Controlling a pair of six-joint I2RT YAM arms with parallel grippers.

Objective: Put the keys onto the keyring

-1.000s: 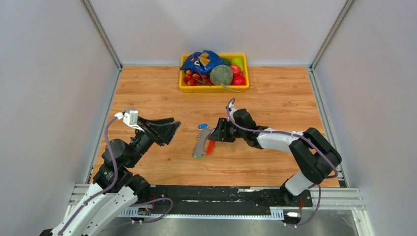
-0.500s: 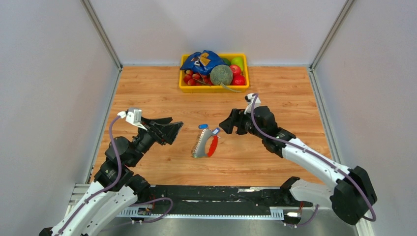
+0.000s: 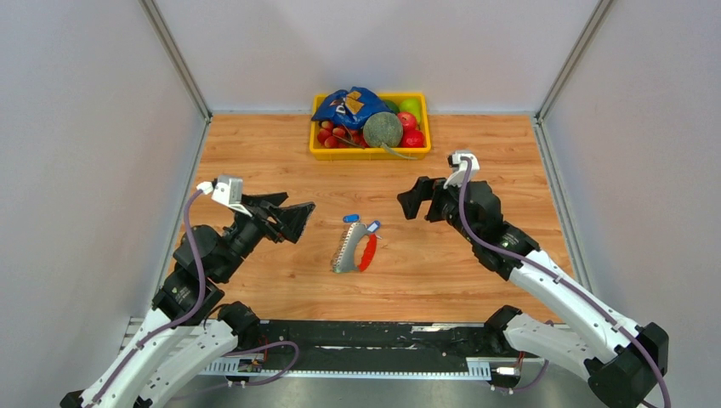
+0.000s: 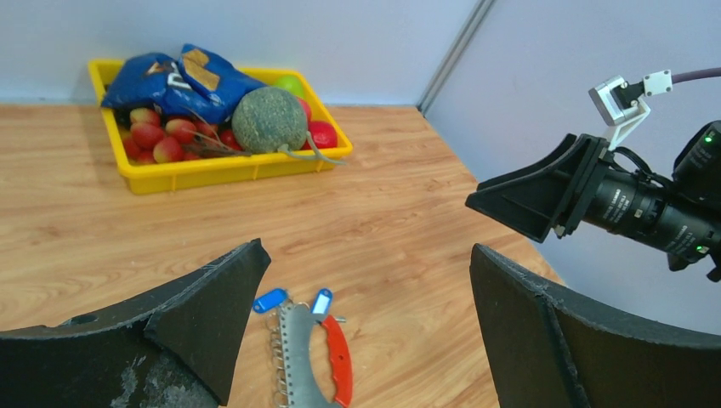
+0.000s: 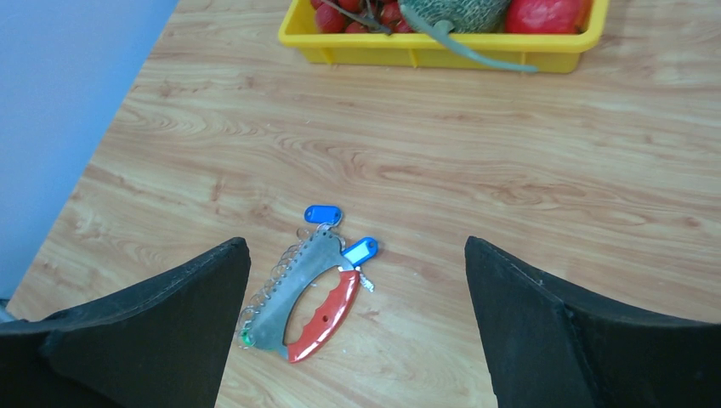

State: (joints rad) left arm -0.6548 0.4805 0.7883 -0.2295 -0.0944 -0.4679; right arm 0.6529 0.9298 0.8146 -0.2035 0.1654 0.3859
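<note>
Keyring (image 5: 293,297): red loop, grey strip, 2 blue-headed keys (image 5: 360,250) touching; left claw (image 3: 298,210), right claw (image 3: 410,201) gape.

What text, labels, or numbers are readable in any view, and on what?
No text is legible in any view.
Blue bag in the yellow tray: white and orange print, too blurred to read.
Keys: no marking shows on the blue heads.
Keyring: no marking shows.
</note>
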